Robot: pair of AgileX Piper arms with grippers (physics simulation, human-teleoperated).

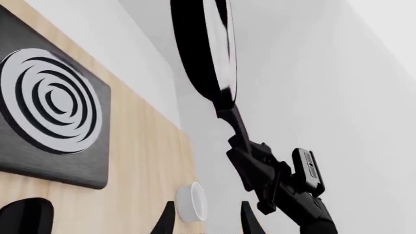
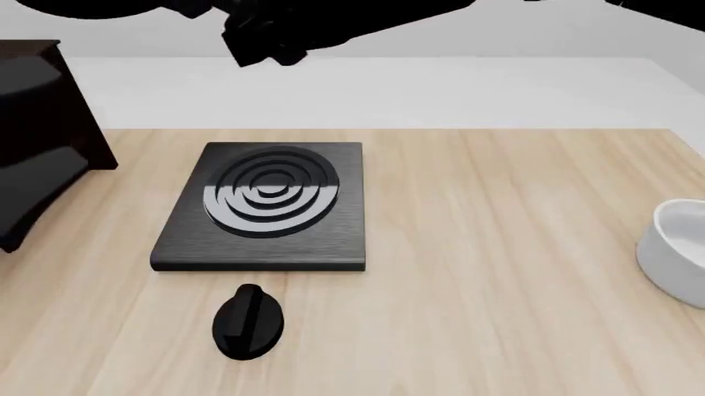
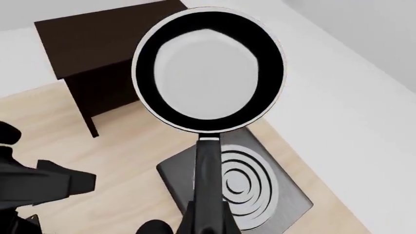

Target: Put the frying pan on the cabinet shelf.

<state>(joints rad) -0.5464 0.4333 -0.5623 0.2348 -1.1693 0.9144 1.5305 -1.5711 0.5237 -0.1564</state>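
Frying pan held high above the bench, over the stove plate, handle clamped in the right end effector. Cabinet off to the left, well apart. Best carried level, swung left slowly, lowered flat onto a shelf board with the handle outward. Left end effector spread apart, holding nothing. Knob and bowl untouched below.

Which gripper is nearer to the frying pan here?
The right. The right gripper grips the handle of the frying pan, held high in the air. The left gripper is apart from it, its fingers open, watching pan and right arm from a distance.
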